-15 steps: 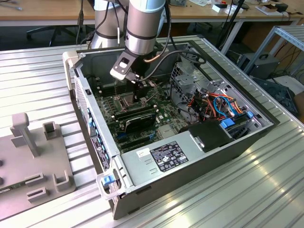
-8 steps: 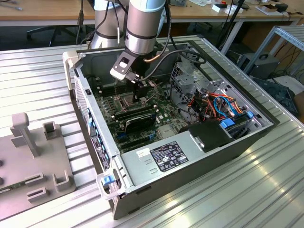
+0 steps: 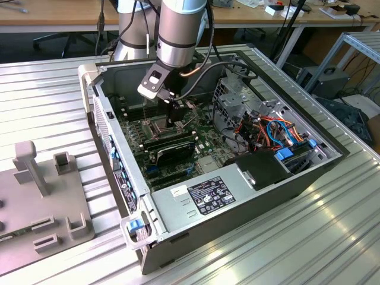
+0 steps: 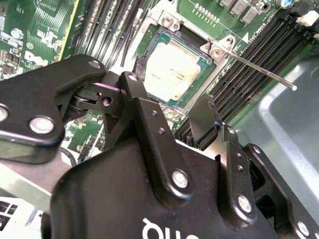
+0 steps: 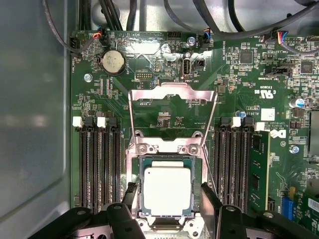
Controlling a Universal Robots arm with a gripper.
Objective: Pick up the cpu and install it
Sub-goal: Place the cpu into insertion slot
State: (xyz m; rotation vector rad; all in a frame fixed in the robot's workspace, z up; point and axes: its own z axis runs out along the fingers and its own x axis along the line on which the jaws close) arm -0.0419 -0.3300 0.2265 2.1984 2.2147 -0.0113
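Cpu (image 5: 167, 190): laid flat in socket (image 5: 131, 164). End effector (image 5: 168, 201): released. In the first wrist view the cpu is found squarely between its spread fingers (image 5: 210, 199).

The cpu (image 5: 167, 190) is showing a dull silver-grey metal top; the socket frame (image 5: 142, 148) around it is looking darker. The gripper (image 4: 169, 97) is looking matt black with shiny screws; the table (image 3: 297, 237) is showing ribbed, satin metal.

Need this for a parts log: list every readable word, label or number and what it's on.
Nothing legible.
Black-and-white sticker on grey metal power supply box: too small.
White lettering on green motherboard: too small.
White letters on black claw: cut off.
Silver-grey square cpu: no marking shows.
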